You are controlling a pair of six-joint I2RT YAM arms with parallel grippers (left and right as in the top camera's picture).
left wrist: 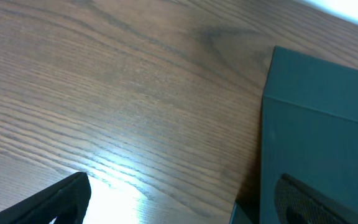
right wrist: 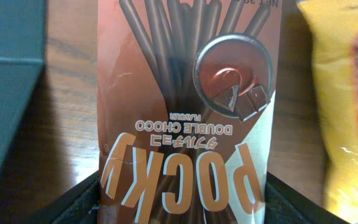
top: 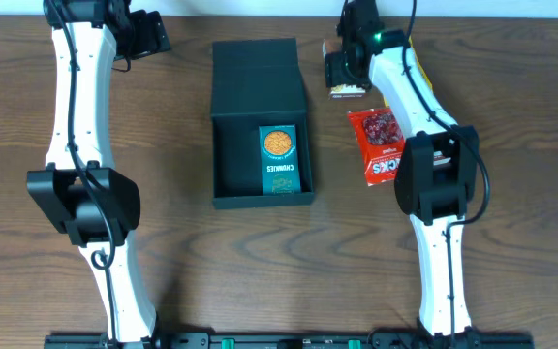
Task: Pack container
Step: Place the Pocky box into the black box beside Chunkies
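Observation:
The container (top: 235, 155) is a dark teal square box in the middle of the table, with its flap lid (top: 258, 73) lying open toward the far side. A small teal snack box (top: 279, 160) lies inside it. My right gripper (top: 345, 82) is to the right of the lid. In the right wrist view the right gripper (right wrist: 182, 199) has a finger on each side of a brown Pocky packet (right wrist: 185, 106). My left gripper (top: 153, 37) hangs open at the far left. In the left wrist view the left gripper (left wrist: 185, 208) holds nothing, and the container (left wrist: 322, 124) lies to its right.
A red snack packet (top: 376, 141) lies right of the container, beside the right arm. A yellow packet (right wrist: 347, 106) lies close to the right of the Pocky packet. The container's wall (right wrist: 8, 93) stands to the left of it.

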